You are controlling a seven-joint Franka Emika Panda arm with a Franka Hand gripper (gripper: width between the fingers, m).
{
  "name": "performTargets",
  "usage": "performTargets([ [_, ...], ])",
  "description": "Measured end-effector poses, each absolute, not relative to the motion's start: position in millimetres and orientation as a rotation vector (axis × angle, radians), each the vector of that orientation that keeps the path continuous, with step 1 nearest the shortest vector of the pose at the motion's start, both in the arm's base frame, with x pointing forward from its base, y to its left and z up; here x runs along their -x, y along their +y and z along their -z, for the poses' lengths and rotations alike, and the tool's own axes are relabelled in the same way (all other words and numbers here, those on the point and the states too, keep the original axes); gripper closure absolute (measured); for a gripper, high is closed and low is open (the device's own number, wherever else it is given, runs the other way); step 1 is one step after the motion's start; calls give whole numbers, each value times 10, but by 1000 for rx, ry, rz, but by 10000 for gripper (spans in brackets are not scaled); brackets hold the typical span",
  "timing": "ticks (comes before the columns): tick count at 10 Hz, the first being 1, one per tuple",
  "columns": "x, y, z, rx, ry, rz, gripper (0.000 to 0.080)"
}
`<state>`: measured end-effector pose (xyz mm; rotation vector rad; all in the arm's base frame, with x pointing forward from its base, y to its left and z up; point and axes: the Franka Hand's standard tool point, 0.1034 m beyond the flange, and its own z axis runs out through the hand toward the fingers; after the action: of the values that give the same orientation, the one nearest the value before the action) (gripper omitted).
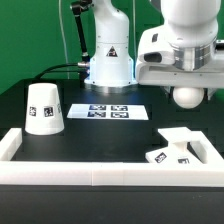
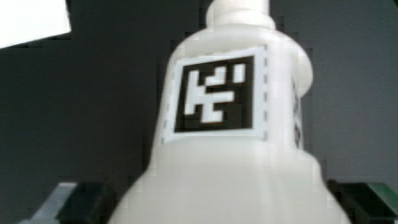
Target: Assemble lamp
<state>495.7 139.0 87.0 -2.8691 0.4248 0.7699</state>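
While clamped on the bulb (image 1: 186,97), the hand (image 1: 186,84) holds it in the air, clear of the tabletop (image 1: 100,135), at the exterior view's right. In the wrist view a dark finger (image 2: 61,200) shows at either flank of the bulb's wide body.

Bulb: white plastic, with a slim neck widening to a broad body. One black-and-white square tag faces the wrist camera. A rounded end shows under the hand in the exterior view. Which end points down is hard to tell, as the close view is blurred.

Base (image 1: 176,148): two-tiered, angular, white, tagged. It lies on the tabletop below the hand, in the corner of the border frame (image 1: 100,172).

Shade (image 1: 44,108): tapered cup, wide end down, tagged. It stands well apart at the exterior view's left, with the marker board (image 1: 110,111) between.

Step, by judgement: bulb to base. The next move calls for lining the bulb's fitting end over its seat on the base, lowering it straight, then turning it home. The shade is not yet due.
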Motion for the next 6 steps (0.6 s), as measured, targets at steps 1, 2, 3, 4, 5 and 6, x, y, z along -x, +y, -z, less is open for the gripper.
performTargets([
  [1, -5016, 1416, -875, 2899, 431, -628, 223],
  [2, -4987, 1416, -902, 2917, 424, -541, 223],
  [3, -4978, 1377, -975, 2925, 423, -484, 223],
  [4, -5056, 1360, -1072, 2934, 429, -367, 223],
  [5, -5103, 1354, -1166, 2938, 430, -279, 223],
  [6, -5188, 1339, -1288, 2936, 433, -211, 223],
])
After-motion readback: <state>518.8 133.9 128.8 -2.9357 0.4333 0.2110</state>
